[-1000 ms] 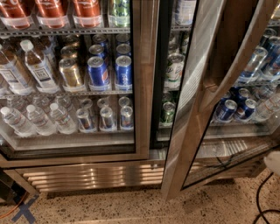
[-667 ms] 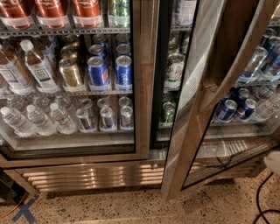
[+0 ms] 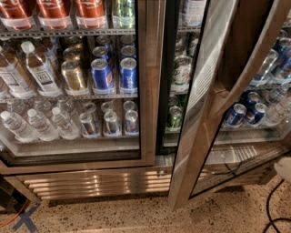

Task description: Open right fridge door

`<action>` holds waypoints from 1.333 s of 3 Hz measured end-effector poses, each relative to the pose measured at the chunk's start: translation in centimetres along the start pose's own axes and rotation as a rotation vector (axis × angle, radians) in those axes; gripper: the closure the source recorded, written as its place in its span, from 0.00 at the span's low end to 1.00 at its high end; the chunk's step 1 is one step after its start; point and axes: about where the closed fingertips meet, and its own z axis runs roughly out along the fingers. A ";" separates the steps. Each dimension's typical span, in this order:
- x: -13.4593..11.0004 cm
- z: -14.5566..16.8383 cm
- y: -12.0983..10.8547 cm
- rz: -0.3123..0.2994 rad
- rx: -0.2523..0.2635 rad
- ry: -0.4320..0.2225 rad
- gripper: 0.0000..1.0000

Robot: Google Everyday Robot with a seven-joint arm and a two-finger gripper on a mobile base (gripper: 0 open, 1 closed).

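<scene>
Compared with the frame 0.7 s back: a slight change. The right fridge door (image 3: 193, 150) stands slightly wider open, swung partly out from the cabinet, with its bottom corner over the speckled floor (image 3: 136, 216) and its steel frame leaning across the right half of the view. The left door (image 3: 150, 82) is shut, as before.

The gripper is outside the frame, so whether it is apart or together is not shown. A pale rounded shape (image 3: 284, 169) at the right edge may be part of the robot; I cannot tell.

Writing: none legible. The tall bottles (image 3: 41, 68) carry white labels with dark print, too small to read. The blue cans (image 3: 128, 73) have a red-and-white mark, brand unclear. Beside them are gold cans (image 3: 72, 75). Clear water bottles (image 3: 38, 123) sit on the shelf below, and red cans (image 3: 52, 9) on the top shelf. Green cans (image 3: 175, 116) sit in the gap behind the open door, and more blue cans (image 3: 236, 113) show through its glass.

Floor: a black cable (image 3: 273, 214) at the right, a blue tape cross (image 3: 25, 218) at the left.
</scene>
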 end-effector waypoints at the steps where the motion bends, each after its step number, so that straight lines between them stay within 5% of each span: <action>1: 0.0 0.0 0.0 0.000 0.000 0.000 0.00; 2: 0.0 0.0 0.0 0.000 0.000 0.000 0.00; 4: 5.3 0.7 -1.2 0.127 0.063 0.079 0.39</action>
